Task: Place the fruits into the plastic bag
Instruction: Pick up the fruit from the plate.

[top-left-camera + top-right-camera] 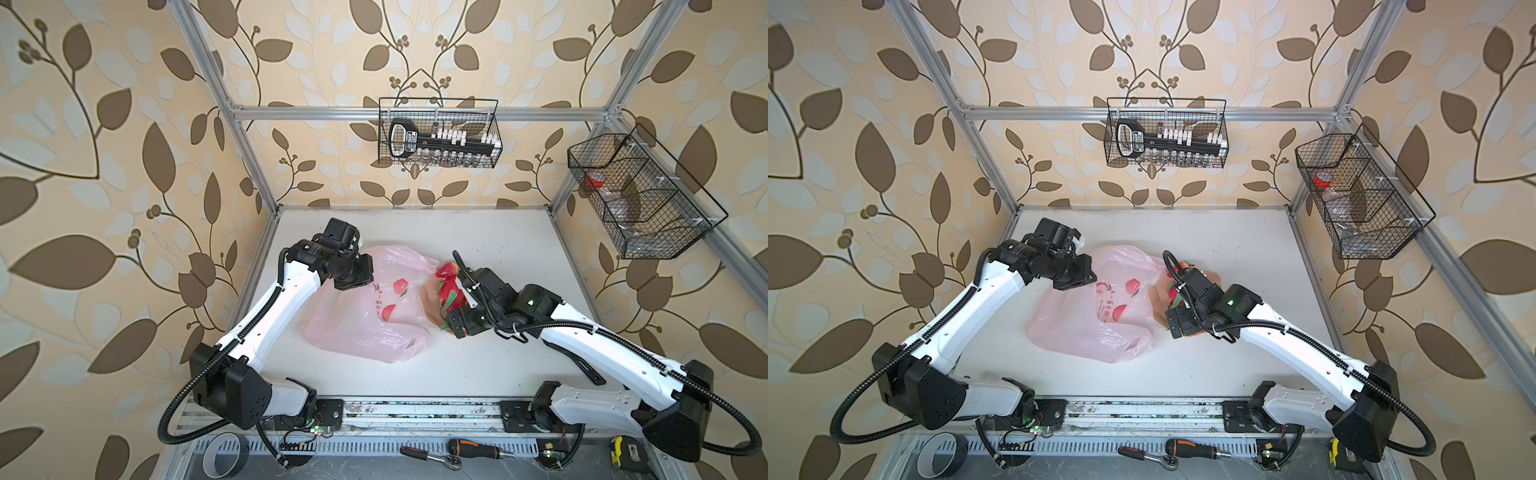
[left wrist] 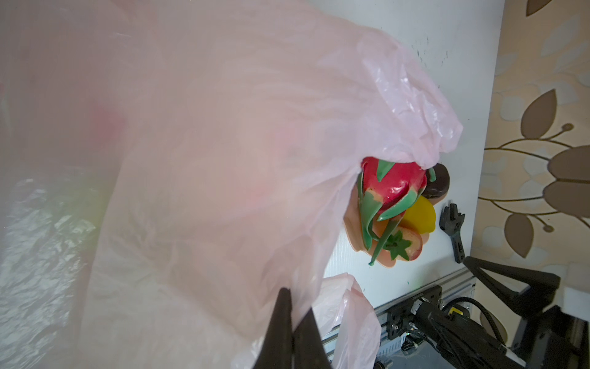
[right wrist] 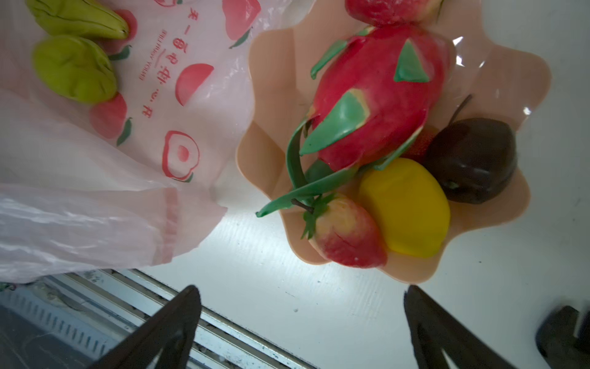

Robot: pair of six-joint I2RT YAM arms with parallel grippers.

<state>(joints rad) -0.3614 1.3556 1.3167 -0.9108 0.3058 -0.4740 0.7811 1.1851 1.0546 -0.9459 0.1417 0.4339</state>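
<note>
**Left wrist view**
- Left gripper point(image 2: 295, 306): fingers pressed together, pinching a fold of the bag point(image 2: 223, 159). The film rises from the pinch and drapes ahead of the tips as a lifted sheet.
- Bag, judged: thin, soft, almost weightless and slippery. It is best held at the rim or a handle loop.
- Past the draped edge, well ahead of the tips: plate point(image 2: 352, 230) carrying dragon fruit point(image 2: 392, 185), lemon point(image 2: 418, 217), strawberry point(image 2: 405, 246) and dark fruit point(image 2: 439, 183).

**Right wrist view**
- Right gripper point(image 3: 301, 287): jaws spread wide and holding nothing, over bare table just short of the plate's rim point(image 3: 415, 271).
- Strawberry point(image 3: 348, 236): nearest the tips.
- Lemon point(image 3: 405, 207): touching the strawberry.
- Dark fruit point(image 3: 472, 159): just beyond the lemon.
- Dragon fruit point(image 3: 376, 96): lying across the heap.
- Second strawberry point(image 3: 383, 9): farthest from the tips.
- Pears point(image 3: 75, 68): two, lying within the bag point(image 3: 95, 191), off to one side of the jaws.
- Fruits, judged: light, stiff and glossy, so apt to slip or roll.
- Dragon fruit, judged: the widest item. Take it across the red body, not by the bendy green scales.
- Strawberry, judged: the easiest pick, gripped across its middle.

**Top views**
- In both top views the bag point(image 1: 365, 316) lies between the grippers, with the left gripper at its far edge.
- The right gripper hangs over the plate point(image 1: 432, 303), which sits just beside the bag.
</note>
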